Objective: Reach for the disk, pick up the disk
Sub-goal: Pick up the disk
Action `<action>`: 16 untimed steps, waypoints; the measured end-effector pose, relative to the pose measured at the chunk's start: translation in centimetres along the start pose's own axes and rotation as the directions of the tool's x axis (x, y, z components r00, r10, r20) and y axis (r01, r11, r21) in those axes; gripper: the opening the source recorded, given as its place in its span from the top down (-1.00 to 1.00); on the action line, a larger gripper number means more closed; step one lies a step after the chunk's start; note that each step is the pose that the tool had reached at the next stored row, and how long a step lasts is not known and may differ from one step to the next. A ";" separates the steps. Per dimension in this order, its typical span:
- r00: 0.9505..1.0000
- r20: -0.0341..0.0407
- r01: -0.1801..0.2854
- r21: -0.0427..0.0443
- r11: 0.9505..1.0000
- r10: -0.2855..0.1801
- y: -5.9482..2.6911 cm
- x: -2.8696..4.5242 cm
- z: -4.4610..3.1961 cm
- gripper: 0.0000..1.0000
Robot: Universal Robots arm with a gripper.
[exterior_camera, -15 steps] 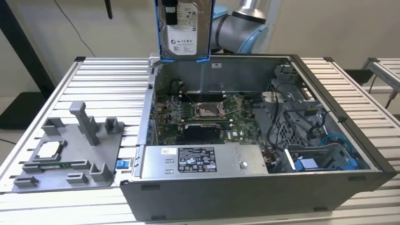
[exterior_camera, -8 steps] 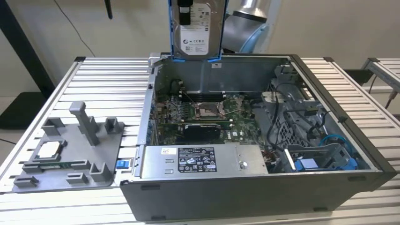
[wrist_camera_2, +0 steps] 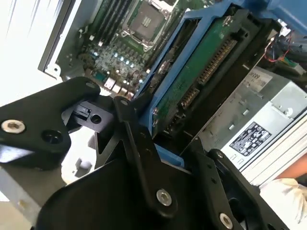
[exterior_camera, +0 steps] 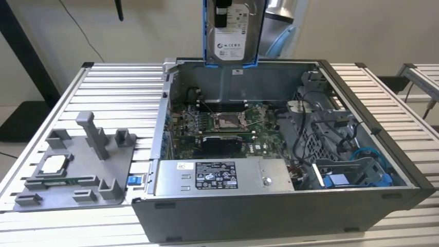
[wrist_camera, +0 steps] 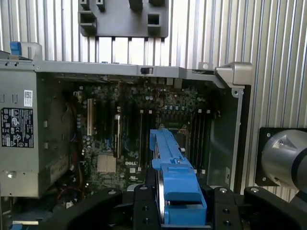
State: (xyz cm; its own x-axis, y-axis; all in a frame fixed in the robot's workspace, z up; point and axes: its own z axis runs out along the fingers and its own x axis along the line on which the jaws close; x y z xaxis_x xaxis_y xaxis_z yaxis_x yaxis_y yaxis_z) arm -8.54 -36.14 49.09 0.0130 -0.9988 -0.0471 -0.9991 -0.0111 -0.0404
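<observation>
Grip is already made: the black gripper [wrist_camera_2: 165, 158] is clamped on the silver-grey, white-labelled disk in its blue plastic bracket [exterior_camera: 232, 36], hanging upright above the far wall of the open grey computer case [exterior_camera: 384, 154]. Lifting well means rising straight, bracket clear of that wall.

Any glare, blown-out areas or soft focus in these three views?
Second wrist view: the upper left corner is blown out white, and the near black hand looks soft. First wrist view: evenly lit, motherboard dim. Exterior view: even light, the disk cropped at the top edge.
</observation>
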 end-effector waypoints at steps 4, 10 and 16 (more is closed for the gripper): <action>1.000 0.000 0.000 0.000 1.000 0.000 -1.76 0.02 0.07 1.00; 1.000 0.000 0.000 0.000 1.000 0.000 -4.48 0.06 0.18 1.00; 1.000 0.000 0.000 0.000 1.000 0.000 -7.20 0.09 0.28 1.00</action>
State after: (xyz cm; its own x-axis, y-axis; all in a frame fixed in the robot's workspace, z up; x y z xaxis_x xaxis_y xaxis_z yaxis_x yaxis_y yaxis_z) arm -1.34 -36.14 49.10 0.0131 -0.9988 -0.0470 -0.9991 -0.0112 -0.0404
